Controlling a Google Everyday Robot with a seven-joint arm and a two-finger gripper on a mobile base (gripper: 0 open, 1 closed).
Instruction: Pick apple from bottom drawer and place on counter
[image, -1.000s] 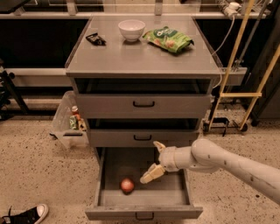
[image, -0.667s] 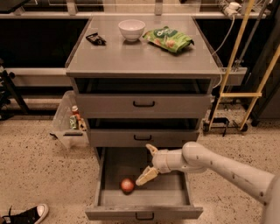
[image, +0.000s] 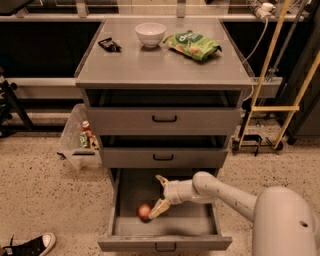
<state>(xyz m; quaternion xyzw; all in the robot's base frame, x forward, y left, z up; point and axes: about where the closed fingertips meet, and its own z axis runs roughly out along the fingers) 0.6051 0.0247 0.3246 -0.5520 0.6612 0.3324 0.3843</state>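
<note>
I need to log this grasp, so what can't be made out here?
- Camera view: whether the gripper, jaws open inside the bottom drawer, touches the apple. Its lower jaw overlaps the apple's edge.
- Camera view: the insides of the two upper drawers, which are dark under the counter.
- Camera view: the black item on the counter is too small to identify.
</note>
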